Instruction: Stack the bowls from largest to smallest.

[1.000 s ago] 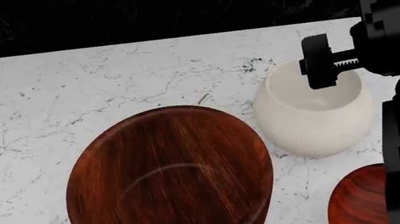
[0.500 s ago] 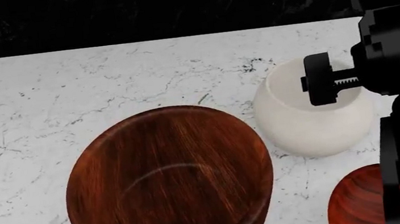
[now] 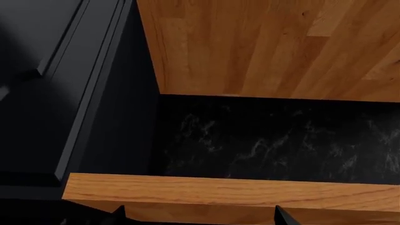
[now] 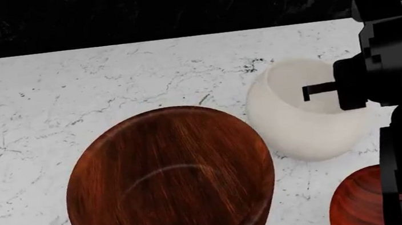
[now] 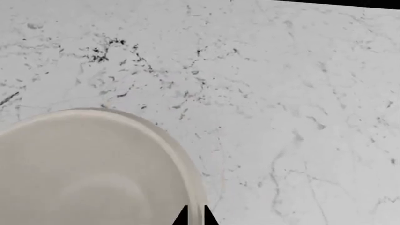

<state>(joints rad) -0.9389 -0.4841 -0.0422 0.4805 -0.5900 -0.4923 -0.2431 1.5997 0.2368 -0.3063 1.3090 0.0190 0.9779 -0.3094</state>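
Note:
The large dark-brown wooden bowl (image 4: 170,182) stands upright at the front centre of the marble counter (image 4: 46,102). The cream-white bowl (image 4: 295,129) sits to its right, tipped a little toward the left. My right gripper (image 4: 334,91) is shut on the cream bowl's right rim; in the right wrist view the two fingertips (image 5: 185,217) pinch the rim (image 5: 196,206) between them, at my right gripper (image 5: 196,218). The small reddish wooden bowl (image 4: 358,199) lies at the front right, half hidden by my right arm. My left gripper (image 3: 200,218) is open and empty, off the counter.
A black marble backsplash (image 4: 158,8) runs behind the counter. The left wrist view shows wood panelling overhead, a dark cabinet front (image 3: 56,93) and a wooden ledge (image 3: 225,194). White marble lies left of the large bowl.
My right gripper's fingers have closed onto the cream bowl's rim. The cream bowl has shifted and tipped slightly to the left. The other two bowls have not moved.

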